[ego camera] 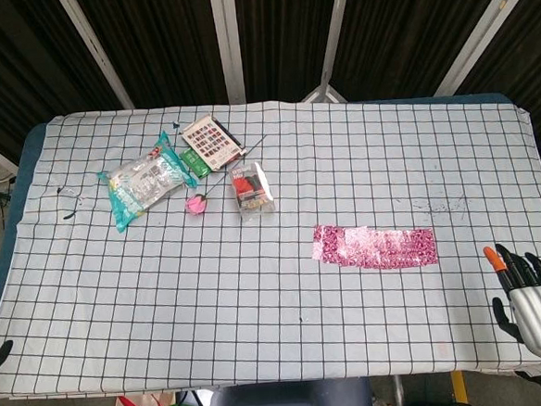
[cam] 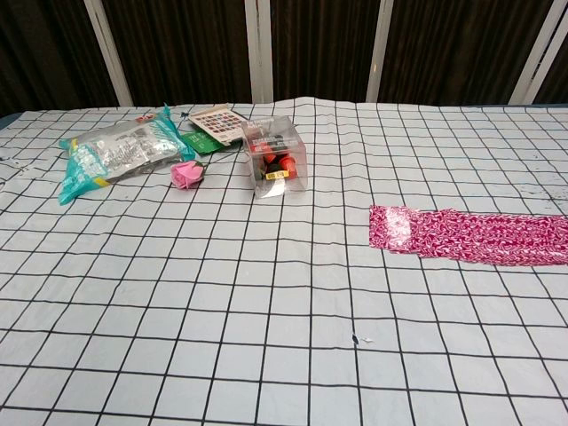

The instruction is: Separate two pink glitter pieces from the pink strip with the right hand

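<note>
So, table (ego camera: 289,341): covered by a white cloth with a black grid, spanning both views.
Strip (ego camera: 375,247): pink glitter, lying flat right of centre, long side running left to right; untouched, well apart from the clutter at far left.
Right hand (ego camera: 534,301): at the near right corner of the table, off the strip and nearer than it; fingers apart and pointing away, holding nothing; one fingertip is orange. Head view only.
Left hand: only black fingertips seen, at the left edge of the head view.
Bag (ego camera: 144,179): teal and clear packet, far left, lying flat.
Card (ego camera: 210,140): patterned swatch card, far side, right of the bag.
Box (cam: 274,156): clear, with red and black items inside, just right of the flower.
Flower (cam: 186,173): small pink one between bag and box.
</note>
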Motion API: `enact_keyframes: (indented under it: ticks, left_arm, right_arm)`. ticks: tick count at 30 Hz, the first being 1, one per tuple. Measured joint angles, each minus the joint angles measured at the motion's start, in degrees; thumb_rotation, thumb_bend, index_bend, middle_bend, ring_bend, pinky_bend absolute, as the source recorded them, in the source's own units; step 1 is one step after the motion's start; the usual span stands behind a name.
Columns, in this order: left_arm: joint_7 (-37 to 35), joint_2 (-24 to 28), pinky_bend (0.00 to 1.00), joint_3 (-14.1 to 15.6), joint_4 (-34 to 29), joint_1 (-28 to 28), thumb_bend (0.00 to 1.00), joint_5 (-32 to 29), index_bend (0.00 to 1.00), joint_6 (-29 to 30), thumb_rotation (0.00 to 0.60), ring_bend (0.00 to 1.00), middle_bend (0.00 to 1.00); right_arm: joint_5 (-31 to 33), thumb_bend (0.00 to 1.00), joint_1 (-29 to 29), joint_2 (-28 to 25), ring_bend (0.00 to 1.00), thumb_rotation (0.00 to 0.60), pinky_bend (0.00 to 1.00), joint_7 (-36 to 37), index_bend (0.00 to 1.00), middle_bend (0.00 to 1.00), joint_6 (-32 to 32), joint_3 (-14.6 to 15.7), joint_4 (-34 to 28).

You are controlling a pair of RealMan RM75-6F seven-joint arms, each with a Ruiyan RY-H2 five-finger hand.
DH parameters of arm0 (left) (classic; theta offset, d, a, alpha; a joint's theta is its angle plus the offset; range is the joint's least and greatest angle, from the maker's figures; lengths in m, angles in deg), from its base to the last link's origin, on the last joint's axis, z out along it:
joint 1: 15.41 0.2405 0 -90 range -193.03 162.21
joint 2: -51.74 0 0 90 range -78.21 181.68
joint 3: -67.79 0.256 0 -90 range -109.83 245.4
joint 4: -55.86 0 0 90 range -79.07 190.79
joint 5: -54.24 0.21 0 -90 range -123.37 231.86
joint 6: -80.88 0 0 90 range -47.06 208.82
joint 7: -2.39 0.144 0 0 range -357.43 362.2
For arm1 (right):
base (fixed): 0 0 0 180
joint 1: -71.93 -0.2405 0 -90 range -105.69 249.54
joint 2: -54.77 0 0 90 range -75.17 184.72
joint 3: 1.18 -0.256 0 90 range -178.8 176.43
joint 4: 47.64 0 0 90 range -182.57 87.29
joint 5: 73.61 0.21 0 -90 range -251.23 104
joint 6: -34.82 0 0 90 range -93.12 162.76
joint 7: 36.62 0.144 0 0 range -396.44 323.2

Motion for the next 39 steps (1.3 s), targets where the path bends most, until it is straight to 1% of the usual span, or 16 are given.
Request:
enact_keyframes:
  ticks: [5,12,18,22,26,30,31,34,39]
  left_arm:
    - [0.04,-0.05,0.09,-0.23,0.03,-0.26,0.35,-0.46,0.16,-0.43,0.600,0.00,0.00]
    - [0.46,-0.16,0.09,-0.01,-0.12,-0.13,0.35,0.30,0.16,-0.05,0.600,0.00,0.00]
    - [0.47,-0.15,0.09,-0.15,-0.13,-0.22,0.35,-0.65,0.16,-0.62,0.600,0.00,0.00]
    - [0.74,-0.18,0.09,-0.04,-0.32,-0.10,0.35,0.13,0.16,-0.12,0.600,0.00,0.00]
    - [1.22,-0.30,0.09,0.44,-0.48,0.22,0.35,1.02,0.16,0.33,0.600,0.00,0.00]
    - [1.15,-0.35,0.09,0.36,-0.48,0.27,0.35,0.87,0.16,0.42,0.600,0.00,0.00]
    - [1.08,-0.34,0.09,0.34,-0.47,0.27,0.35,0.74,0.16,0.38,0.600,0.00,0.00]
    - [1.02,-0.30,0.09,0.23,-0.48,0.21,0.35,0.31,0.16,0.14,0.600,0.00,0.00]
    - [1.43,-0.42,0.09,0.19,-0.60,-0.01,0.35,0.14,0.16,-0.34,0.600,0.00,0.00]
  right_arm:
    - [0.40,0.59,-0.02,0.63,0.12,0.600,0.09,-0.31,0.00,0.05,0.47,-0.56,0.22]
    - [-0.62,0.59,0.33,2.33,0.12,0.600,0.09,-0.30,0.00,0.05,2.57,-1.08,1.27]
    - [-0.81,0.59,0.04,2.43,0.12,0.600,0.08,-0.13,0.00,0.05,1.68,-0.81,1.61]
    - [-1.21,0.58,-0.23,2.53,0.12,0.600,0.06,-0.51,0.00,0.05,0.78,-0.32,1.66]
    - [-1.70,0.52,-0.32,2.62,0.12,0.600,0.06,-1.18,0.00,0.05,0.47,0.08,1.11]
    - [-1.91,0.52,-0.47,2.90,0.12,0.600,0.06,-2.24,0.00,0.05,0.17,0.19,0.62]
    - [-1.99,0.52,-0.58,3.01,0.14,0.600,0.06,-2.64,0.00,0.05,-0.02,0.21,0.51]
    - [-2.26,0.52,-1.17,3.39,0.24,0.600,0.11,-3.84,0.00,0.05,-1.50,0.49,-0.03]
    - [-2.25,0.51,-3.33,3.97,0.29,0.600,0.14,-6.71,0.00,0.08,-6.41,0.88,-2.10]
